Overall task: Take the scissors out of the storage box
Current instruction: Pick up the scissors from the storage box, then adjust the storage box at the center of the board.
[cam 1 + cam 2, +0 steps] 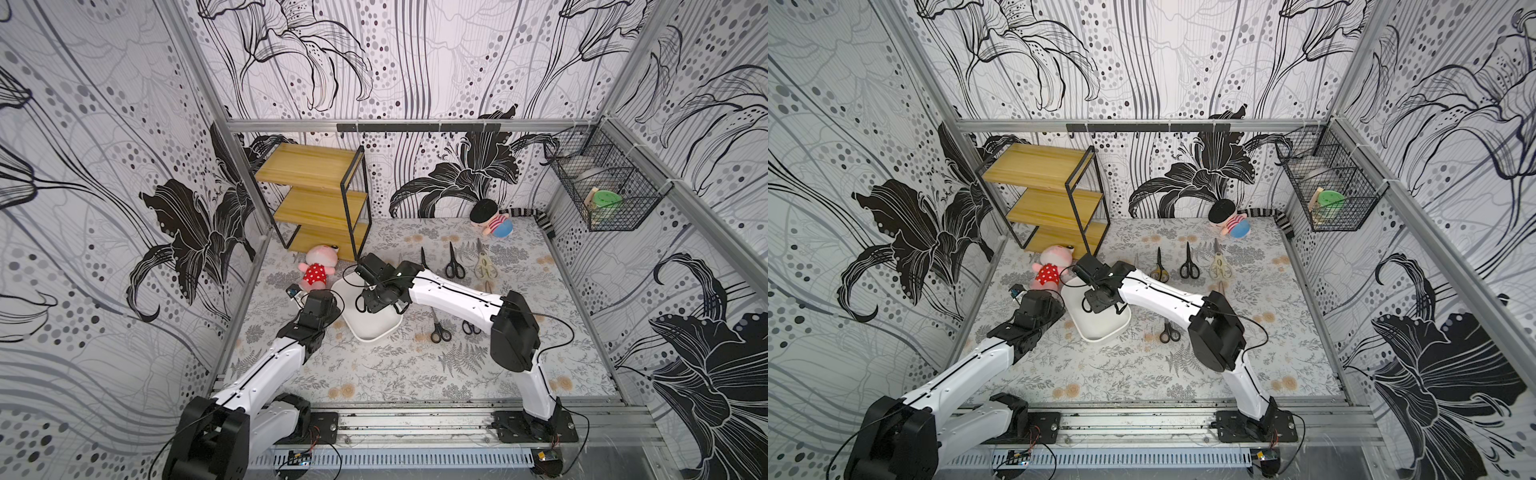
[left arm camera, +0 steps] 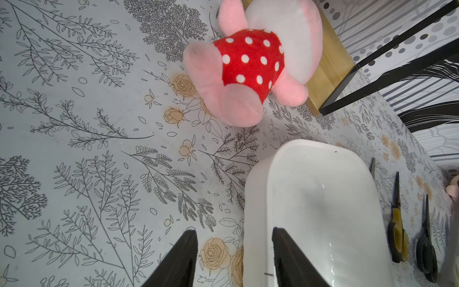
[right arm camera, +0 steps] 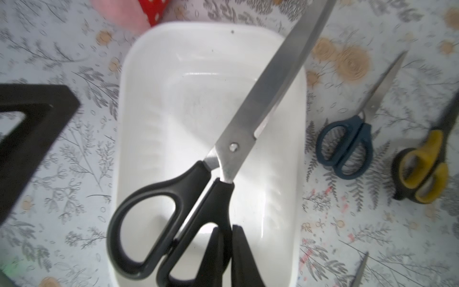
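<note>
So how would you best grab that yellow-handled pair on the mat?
Probably from straight above, pinching across the closed blades near the pivot: the yellow-handled scissors lie flat on the mat, blades forming one narrow strip.

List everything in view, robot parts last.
held scissors: one pair, black handles, over the storage box.
storage box: one, white, on the mat.
loose scissors: at least six pairs, black, yellow-black, cream, dark blue, on the mat.
shelf: one, wood, black frame, back left.
plush toy: one, pink, red dotted dress, beside the shelf.
doll: one, black hair, back of mat.
wire basket: one, black, on right wall.
left gripper: black, open, at the box's edge.
right gripper: black, shut on the held scissors.
</note>
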You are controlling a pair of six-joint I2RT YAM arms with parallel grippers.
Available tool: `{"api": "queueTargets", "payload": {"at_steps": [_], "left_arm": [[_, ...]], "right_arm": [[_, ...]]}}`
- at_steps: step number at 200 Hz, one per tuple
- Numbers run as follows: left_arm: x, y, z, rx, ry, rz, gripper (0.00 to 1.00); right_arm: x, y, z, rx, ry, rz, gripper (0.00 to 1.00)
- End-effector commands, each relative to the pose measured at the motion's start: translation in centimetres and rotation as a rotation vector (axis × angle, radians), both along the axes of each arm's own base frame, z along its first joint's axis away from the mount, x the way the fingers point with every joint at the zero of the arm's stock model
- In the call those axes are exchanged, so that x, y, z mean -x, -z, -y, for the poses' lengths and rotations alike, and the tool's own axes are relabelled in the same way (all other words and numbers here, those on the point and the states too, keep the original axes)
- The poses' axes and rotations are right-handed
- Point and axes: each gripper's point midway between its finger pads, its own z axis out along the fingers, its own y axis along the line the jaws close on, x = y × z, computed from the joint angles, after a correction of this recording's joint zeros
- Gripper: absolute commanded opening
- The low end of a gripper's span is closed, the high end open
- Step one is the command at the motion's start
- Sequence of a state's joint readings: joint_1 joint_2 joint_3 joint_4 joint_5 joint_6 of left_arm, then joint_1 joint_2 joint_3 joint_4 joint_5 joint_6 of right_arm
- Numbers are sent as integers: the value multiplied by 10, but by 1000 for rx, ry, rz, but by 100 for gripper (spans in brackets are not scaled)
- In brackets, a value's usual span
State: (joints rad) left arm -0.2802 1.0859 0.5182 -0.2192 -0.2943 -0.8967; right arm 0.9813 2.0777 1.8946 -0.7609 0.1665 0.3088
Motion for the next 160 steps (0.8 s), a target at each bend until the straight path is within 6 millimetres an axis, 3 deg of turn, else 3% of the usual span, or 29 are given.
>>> {"api": "queueTargets", "payload": {"at_steps": [1, 42, 99, 132, 160], "left_arm": [[-17, -20, 5, 23, 7, 67, 54], [-25, -25, 13, 34, 44, 67, 54], [-35, -35, 21, 43, 77, 81, 54], [-38, -36, 23, 42, 84, 79, 54], [-38, -39, 23, 40, 88, 77, 54]], "right_arm": [[-1, -18, 16, 23, 13, 72, 0], [13, -9, 64, 126, 46, 84, 0], [50, 31, 139, 232, 121, -6, 0], [66, 63, 155, 282, 119, -71, 0], [62, 83, 149, 317, 89, -77, 0]]}}
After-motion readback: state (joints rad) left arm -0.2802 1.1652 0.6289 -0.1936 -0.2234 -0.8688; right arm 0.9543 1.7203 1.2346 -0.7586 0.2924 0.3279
